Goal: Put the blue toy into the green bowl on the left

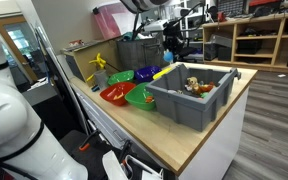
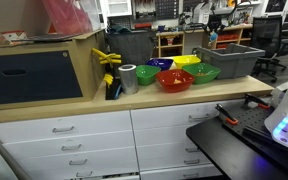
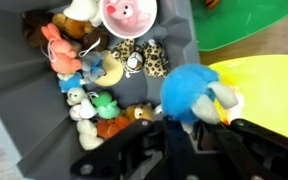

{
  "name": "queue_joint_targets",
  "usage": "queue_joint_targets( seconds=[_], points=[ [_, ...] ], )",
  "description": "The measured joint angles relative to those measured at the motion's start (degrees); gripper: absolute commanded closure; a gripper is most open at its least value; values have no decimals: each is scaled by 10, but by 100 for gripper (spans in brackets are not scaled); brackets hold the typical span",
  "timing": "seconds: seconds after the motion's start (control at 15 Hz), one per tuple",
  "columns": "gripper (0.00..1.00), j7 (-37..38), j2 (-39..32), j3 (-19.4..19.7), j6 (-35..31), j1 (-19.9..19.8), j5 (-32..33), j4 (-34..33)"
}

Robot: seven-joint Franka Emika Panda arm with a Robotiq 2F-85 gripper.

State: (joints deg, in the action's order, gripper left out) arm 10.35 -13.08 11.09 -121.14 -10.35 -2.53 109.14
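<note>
The blue toy (image 3: 189, 95) is held above the edge of the grey bin (image 3: 184, 35).
The gripper (image 3: 189, 128) is pointed downward and clamped on the toy beside the yellow bowl (image 3: 269, 95); the green bowl (image 1: 121, 76) is seen apart, further along the counter.

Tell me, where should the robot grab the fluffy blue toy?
Grab the blue toy around its round middle, squeezing both sides and coming straight down from above. It is soft and ball-shaped, so the middle should squash and hold, while the pale bit sticking out sideways would probably slip. The end effector looks closed on the toy's edge instead.
</note>
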Motion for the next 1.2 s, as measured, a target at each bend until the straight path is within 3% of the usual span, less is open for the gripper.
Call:
queue_joint_targets(
  seconds=[0.6,0.67,0.73,1.2],
  points=[
    [96,46,37,-59,-3,70,-1,77],
    [96,47,43,-63,-3,73,-4,83],
    [84,47,50,-67,-3,76,-8,90],
    [84,47,82,-69,5,75,-18,113]
  ],
)
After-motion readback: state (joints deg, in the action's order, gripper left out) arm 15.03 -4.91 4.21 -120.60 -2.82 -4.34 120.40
